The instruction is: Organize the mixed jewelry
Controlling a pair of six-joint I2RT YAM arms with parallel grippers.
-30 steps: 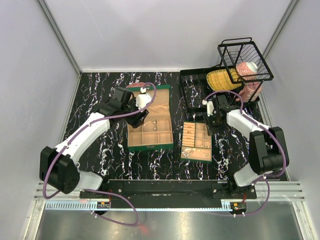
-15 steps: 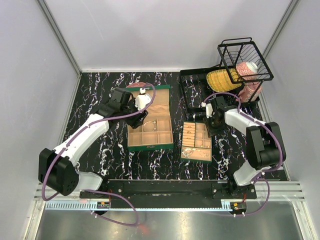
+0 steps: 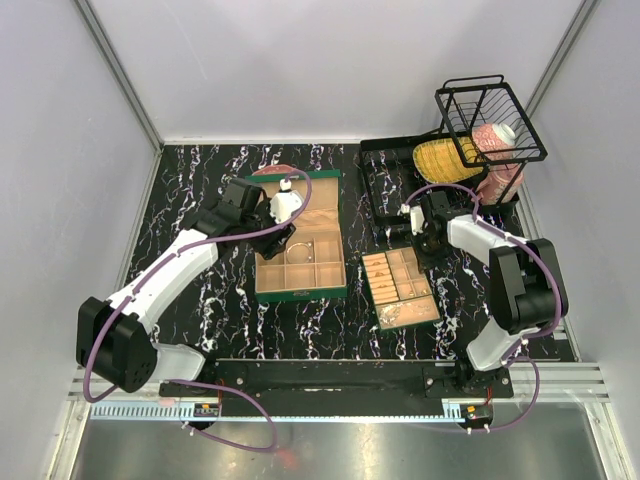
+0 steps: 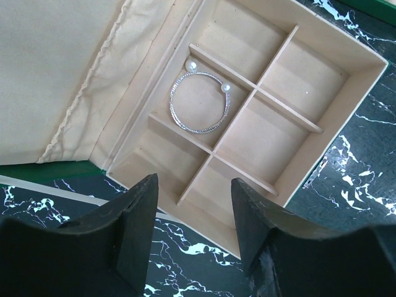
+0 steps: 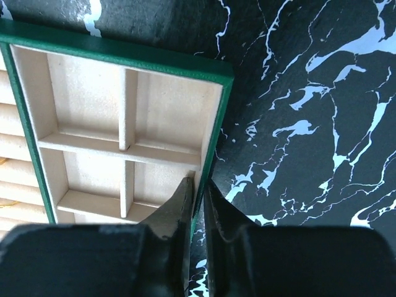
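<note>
Silver bangle (image 4: 198, 130) w/ pearl ends lies flat in one cell of the green box (image 3: 300, 295), centre-left on the table. It sits just beyond the left gripper (image 4: 193, 198), whose jaws stand wide & empty. Thin, light, stiff hoop, prob. slippery. Best pinch is across the wire at its near arc, clear of pearls & dividers. To the right, the right gripper (image 5: 197, 185) is squeezed narrow on the rim of the divided tray (image 5: 124, 54). Other pieces too small to tell from overhead
</note>
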